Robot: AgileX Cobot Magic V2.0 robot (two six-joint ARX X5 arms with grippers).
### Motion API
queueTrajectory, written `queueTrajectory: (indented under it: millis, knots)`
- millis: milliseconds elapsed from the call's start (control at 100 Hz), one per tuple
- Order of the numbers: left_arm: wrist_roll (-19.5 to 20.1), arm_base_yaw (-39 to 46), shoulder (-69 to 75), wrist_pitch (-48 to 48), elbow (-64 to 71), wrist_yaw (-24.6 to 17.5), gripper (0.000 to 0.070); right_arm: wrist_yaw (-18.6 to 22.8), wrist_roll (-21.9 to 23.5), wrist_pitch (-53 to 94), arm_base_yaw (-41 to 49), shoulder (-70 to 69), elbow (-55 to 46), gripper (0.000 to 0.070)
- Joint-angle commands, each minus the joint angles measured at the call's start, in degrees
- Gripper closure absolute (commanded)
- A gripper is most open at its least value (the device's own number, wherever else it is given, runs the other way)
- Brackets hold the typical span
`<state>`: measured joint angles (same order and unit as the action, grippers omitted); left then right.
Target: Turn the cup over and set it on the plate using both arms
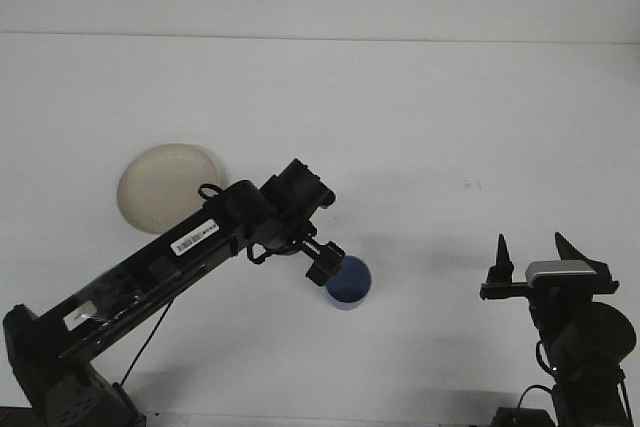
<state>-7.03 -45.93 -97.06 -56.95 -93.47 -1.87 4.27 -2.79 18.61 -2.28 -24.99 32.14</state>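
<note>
A blue cup [350, 282] stands on the white table near the middle, its mouth facing up. My left arm stretches across from the lower left, and its gripper [322, 259] sits at the cup's upper left rim, partly covering it. I cannot tell how that gripper's fingers stand. A cream plate [165, 187] lies flat at the left, behind the arm. My right gripper [530, 252] rests at the lower right, open, with nothing between its two pointed fingers.
The white table [420, 127] runs back to a white wall. The left arm's long link crosses the lower left of the table, from its base to the cup.
</note>
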Motion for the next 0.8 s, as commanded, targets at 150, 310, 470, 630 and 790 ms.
queueTrajectory:
  millis: [150, 310, 470, 630, 790]
  knots:
    - [0.3, -3.0, -4.7, 1.7, -1.9, -0.2, 0.0114, -0.2, -0.2, -0.4, 0.1, -0.1, 0.7, 0.0127]
    - [0.6, -3.4, -7.4, 1.8, -1.9, -0.3, 0.0115, -0.2, -0.2, -0.3, 0.1, -0.1, 0.7, 0.0127]
    - [0.6, -3.4, -10.1, 2.2, -1.9, -0.2, 0.0115, -0.2, -0.2, -0.2, 0.1, -0.1, 0.7, 0.0127]
    - [1.4, -3.6, -11.7, 2.6, -1.9, -0.2, 0.0127, -0.2, -0.2, -0.1, 0.1, -0.1, 0.7, 0.0127]
    - [1.5, -3.8, -11.7, 3.4, -1.9, -0.3, 0.0381, -0.2, -0.2, -0.1, 0.1, -0.1, 0.7, 0.0127]
